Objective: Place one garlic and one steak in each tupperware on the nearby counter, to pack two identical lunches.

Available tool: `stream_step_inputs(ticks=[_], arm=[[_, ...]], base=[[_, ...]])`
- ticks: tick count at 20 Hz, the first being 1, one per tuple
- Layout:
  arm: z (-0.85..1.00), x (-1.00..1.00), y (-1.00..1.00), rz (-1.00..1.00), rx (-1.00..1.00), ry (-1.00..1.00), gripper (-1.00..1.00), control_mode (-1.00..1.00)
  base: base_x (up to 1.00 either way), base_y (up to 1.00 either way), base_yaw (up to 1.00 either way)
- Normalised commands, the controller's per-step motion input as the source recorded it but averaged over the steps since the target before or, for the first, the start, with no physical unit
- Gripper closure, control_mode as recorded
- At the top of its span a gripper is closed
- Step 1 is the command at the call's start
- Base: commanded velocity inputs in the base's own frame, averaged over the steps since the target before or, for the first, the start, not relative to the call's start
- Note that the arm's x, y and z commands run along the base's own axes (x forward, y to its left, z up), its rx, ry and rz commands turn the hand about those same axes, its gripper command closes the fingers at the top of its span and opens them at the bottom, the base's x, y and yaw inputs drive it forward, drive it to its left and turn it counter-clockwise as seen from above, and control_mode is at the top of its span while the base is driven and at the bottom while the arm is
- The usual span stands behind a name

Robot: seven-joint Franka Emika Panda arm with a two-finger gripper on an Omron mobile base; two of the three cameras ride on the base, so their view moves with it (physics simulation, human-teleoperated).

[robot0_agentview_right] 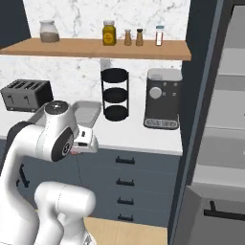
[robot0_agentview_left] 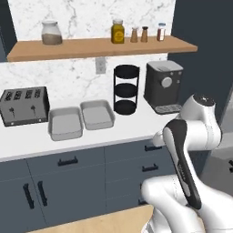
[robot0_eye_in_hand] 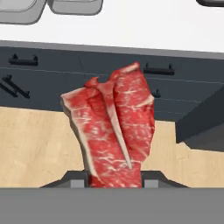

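Steak (robot0_eye_in_hand: 111,131) is hanging upright at frame centre, the gripper (robot0_eye_in_hand: 114,178) pinching its lower end above wooden floor. Two tupperware trays (robot0_agentview_left: 66,123) (robot0_agentview_left: 97,113) are sitting side by side mid-left on the counter (robot0_agentview_left: 27,145), bare white worktop running before them.

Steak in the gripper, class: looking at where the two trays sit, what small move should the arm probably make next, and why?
Probably carry the steak forward toward the counter. The gripper is shut on the steak, hanging above counter height in front of the cabinet drawers, while both tupperware trays sit empty beside the toaster.
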Motion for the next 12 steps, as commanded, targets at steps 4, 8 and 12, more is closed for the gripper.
stream_step_inputs(ticks=[4,8,12], arm=[[0.00,0.00,0.00,0.00,0.00,0.00,1.00,1.00],[0.00,0.00,0.00,0.00,0.00,0.00,1.00,1.00],[0.00,0.00,0.00,0.00,0.00,0.00,1.00,1.00]], base=[[0.54,0.40,0.00],[0.46,0.41,0.00],[0.68,0.64,0.00]])
